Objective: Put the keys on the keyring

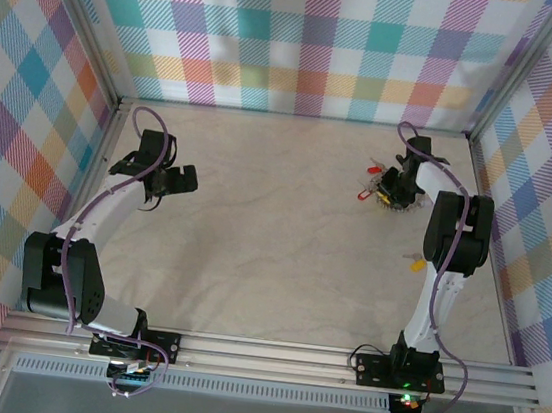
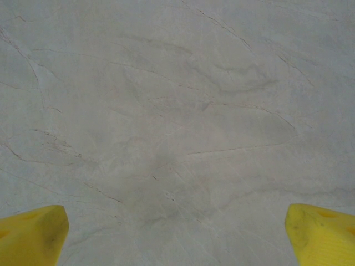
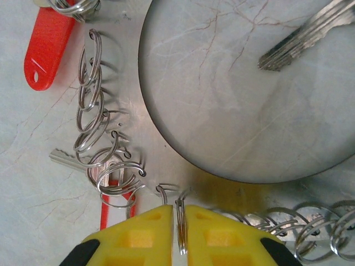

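Observation:
The keyring (image 3: pixel 161 138) is a flat silvery ring with several wire loops (image 3: pixel 91 111) strung along its rim. It lies at the table's far right (image 1: pixel 398 207). My right gripper (image 3: pixel 178 213) is still slightly open around one of these wire loops at the ring's near edge, and stands over the ring (image 1: pixel 396 189). A red-headed key (image 3: pixel 47 47) lies at the upper left, hooked into a loop. A second red key (image 3: pixel 115 199) sits under the loops by my left finger. A bare metal key blade (image 3: pixel 305 36) lies inside the ring. My left gripper (image 1: pixel 174 179) hangs open over bare table (image 2: pixel 177 233).
A small yellow key (image 1: pixel 416 266) lies on the table beside the right arm, nearer than the ring. Red keys (image 1: pixel 370 168) show just left of the right gripper. Checked walls (image 1: pixel 297 38) close in the table on three sides.

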Controlling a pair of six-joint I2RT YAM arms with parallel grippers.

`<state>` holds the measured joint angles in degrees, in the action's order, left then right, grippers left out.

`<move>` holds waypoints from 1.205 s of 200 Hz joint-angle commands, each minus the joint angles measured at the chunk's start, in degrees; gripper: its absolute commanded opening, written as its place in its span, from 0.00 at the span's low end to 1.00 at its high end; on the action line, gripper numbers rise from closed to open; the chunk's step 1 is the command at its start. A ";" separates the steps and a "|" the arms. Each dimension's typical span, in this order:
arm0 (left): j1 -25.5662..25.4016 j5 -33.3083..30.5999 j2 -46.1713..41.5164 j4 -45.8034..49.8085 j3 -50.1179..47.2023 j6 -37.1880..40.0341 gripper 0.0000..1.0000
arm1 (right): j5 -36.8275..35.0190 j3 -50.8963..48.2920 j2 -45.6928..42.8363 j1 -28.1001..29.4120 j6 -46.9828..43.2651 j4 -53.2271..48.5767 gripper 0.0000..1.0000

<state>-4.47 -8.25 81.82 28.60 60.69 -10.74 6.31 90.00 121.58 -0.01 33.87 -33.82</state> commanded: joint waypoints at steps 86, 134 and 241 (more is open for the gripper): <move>-0.28 -1.07 0.54 1.81 1.80 -0.16 1.00 | 0.62 -3.07 0.26 0.14 1.11 3.57 0.05; -0.57 -0.97 0.20 1.05 1.23 0.19 1.00 | 3.54 -7.86 -6.11 0.11 1.63 6.11 0.00; -3.51 21.42 -9.40 -16.49 -7.04 6.84 1.00 | 14.60 -21.87 -21.46 4.95 5.43 8.17 0.00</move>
<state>-5.63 0.84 75.42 21.69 56.55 -9.21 16.69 69.47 104.20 3.25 37.39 -24.93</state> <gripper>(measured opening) 0.998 0.052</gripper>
